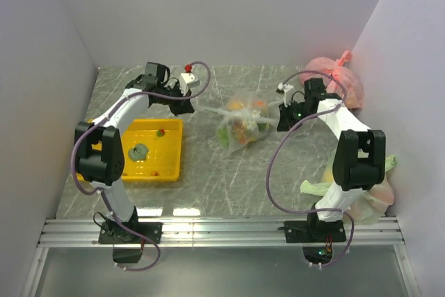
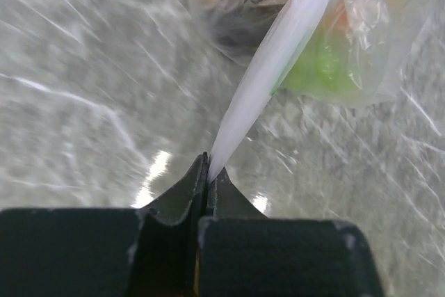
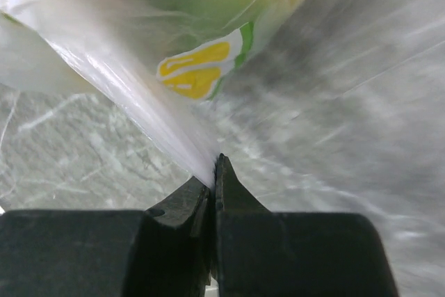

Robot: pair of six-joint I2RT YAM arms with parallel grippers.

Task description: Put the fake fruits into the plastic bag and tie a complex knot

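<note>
The clear plastic bag (image 1: 241, 126) lies mid-table with orange, yellow and green fake fruits inside. Its two handle ends are pulled out taut to either side. My left gripper (image 1: 189, 106) is shut on the left handle end (image 2: 268, 85), left of the bag. My right gripper (image 1: 281, 117) is shut on the right handle end (image 3: 149, 113), right of the bag. In the left wrist view the bag (image 2: 334, 53) shows green and orange fruit. A pale green item and a small red berry (image 1: 160, 132) lie in the yellow tray (image 1: 170, 165).
A pink knotted bag (image 1: 334, 78) sits at the back right by the wall. Pale green bags (image 1: 365, 196) lie at the front right beside the right arm's base.
</note>
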